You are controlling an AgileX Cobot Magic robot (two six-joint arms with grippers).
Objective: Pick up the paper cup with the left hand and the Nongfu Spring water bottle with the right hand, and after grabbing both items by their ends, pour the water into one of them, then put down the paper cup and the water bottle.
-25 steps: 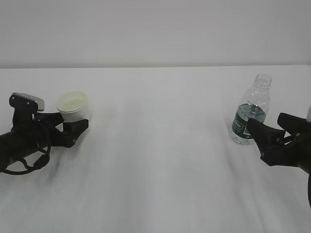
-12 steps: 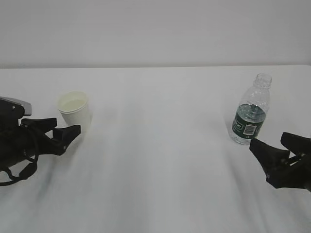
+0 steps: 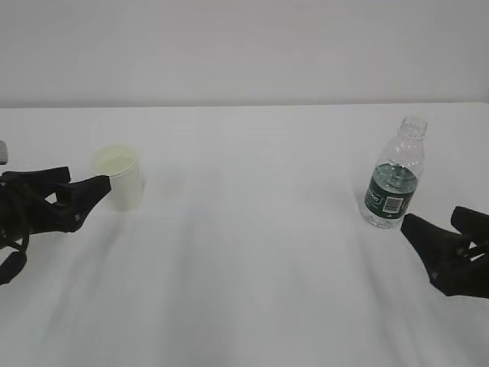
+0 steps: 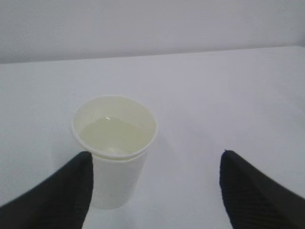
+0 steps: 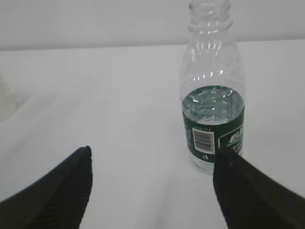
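Off-white cup (image 4: 114, 152) — green-banded bottle (image 5: 212, 109)

A plain white surface (image 3: 252, 252) fills the scene — soft, even light — meeting a bare pale grey wall (image 3: 244, 46) behind.

Both arms apparently farther back, empty-fingered (image 3: 98, 186).

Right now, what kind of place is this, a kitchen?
Probably a robot test bench, not a kitchen: a bare white table against a blank wall, holding only a paper cup and a water bottle.
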